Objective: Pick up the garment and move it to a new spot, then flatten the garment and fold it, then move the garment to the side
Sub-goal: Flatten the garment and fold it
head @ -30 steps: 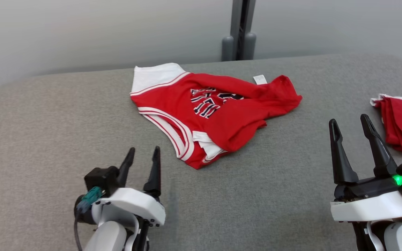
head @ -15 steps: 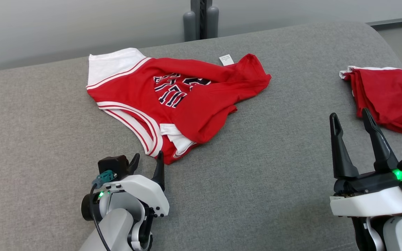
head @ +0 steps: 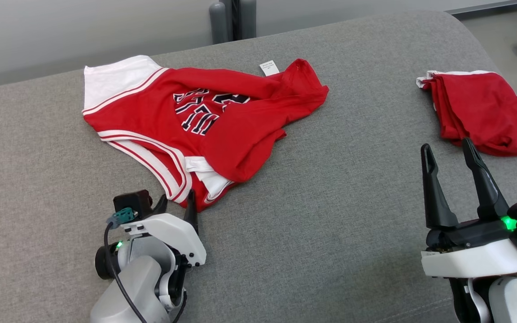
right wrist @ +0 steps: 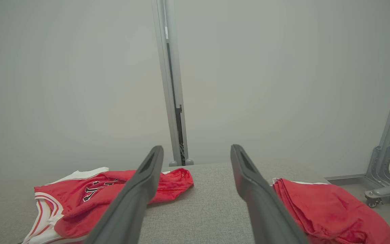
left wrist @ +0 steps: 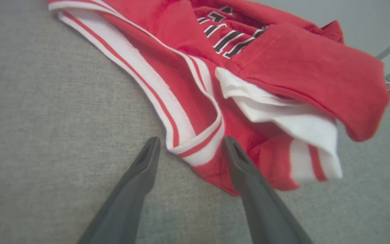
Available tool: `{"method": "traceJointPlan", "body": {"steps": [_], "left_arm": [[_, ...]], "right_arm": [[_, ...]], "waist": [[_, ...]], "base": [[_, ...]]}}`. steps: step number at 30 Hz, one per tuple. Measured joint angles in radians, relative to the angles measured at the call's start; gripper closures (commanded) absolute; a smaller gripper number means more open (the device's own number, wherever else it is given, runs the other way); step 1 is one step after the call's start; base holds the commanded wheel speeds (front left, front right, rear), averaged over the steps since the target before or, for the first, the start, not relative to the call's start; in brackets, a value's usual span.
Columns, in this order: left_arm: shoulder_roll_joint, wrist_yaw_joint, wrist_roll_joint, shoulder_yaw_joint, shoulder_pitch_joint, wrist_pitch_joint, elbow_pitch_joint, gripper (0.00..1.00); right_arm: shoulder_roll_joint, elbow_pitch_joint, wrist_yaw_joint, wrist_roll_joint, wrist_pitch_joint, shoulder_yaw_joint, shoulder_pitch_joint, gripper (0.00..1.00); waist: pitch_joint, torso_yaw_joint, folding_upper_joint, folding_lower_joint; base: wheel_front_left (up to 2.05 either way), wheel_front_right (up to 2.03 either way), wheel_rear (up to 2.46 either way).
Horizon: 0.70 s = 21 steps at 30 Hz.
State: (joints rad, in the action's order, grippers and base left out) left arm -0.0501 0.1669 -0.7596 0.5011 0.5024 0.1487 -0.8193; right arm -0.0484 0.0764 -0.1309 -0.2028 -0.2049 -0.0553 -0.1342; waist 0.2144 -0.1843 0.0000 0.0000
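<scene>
Closing in over the past second, the left claw (head: pixel 177 202) stands spread astride the striped near hem of the red jersey (head: pixel 222 121), which lies crumpled toward the counter's (head: pixel 330 215) far left corner. The right claw (head: pixel 447 148), also spread, waits near a folded red garment (head: pixel 483 107) by the right edge. Nothing looks lifted yet; moving, flattening and folding all seem still ahead.

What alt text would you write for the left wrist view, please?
The open left pincer frames the red-and-white striped corner of a crumpled red basketball jersey lying on a grey fabric surface. Dark, white-edged lettering shows among the jersey's folds near the top of the view.
</scene>
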Motion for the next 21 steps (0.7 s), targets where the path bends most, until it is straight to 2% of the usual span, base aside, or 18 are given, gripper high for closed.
{"method": "traceJointPlan", "body": {"steps": [1,2,6,11,19,20,21], "left_arm": [[0.000,-0.011,-0.008,0.008,0.003,-0.002,-0.004,0.74],[0.000,-0.021,-0.018,0.017,0.005,-0.003,-0.008,1.00],[0.002,-0.042,-0.037,0.041,0.012,0.019,-0.029,1.00],[-0.011,-0.044,-0.028,0.042,0.025,0.067,-0.044,1.00],[-0.130,-0.061,0.024,0.059,-0.006,0.089,-0.005,1.00],[-0.130,-0.061,0.024,0.059,-0.006,0.089,-0.005,1.00],[-0.174,-0.061,0.038,0.067,-0.021,0.082,0.016,1.00]], "right_arm": [[0.000,-0.001,0.000,0.000,-0.001,0.000,0.000,0.00],[0.000,-0.003,0.000,0.000,-0.003,0.001,0.000,0.00],[0.000,-0.011,0.000,0.000,-0.005,0.002,0.000,0.00],[0.000,-0.019,0.000,0.000,-0.007,0.007,0.004,0.00],[0.000,-0.043,0.000,-0.019,-0.016,0.006,0.025,0.00],[0.000,-0.043,0.000,-0.019,-0.016,0.006,0.025,0.00],[0.000,-0.051,0.000,-0.028,-0.022,0.003,0.030,0.00]], "waist": [[-0.001,0.000,0.0000,0.0000],[-0.001,0.000,0.0000,0.0000],[-0.011,0.005,0.0000,0.0000],[-0.035,0.029,0.0000,0.0000],[-0.103,0.090,0.0000,0.0000],[-0.103,0.090,0.0000,0.0000],[-0.120,0.108,0.0000,0.0000]], "base": [[0.00,0.00,0.00],[0.00,0.00,0.00],[0.00,0.00,0.00],[0.00,0.00,0.00],[0.00,0.00,0.00],[0.00,0.00,0.00],[0.00,0.00,0.00]]}}
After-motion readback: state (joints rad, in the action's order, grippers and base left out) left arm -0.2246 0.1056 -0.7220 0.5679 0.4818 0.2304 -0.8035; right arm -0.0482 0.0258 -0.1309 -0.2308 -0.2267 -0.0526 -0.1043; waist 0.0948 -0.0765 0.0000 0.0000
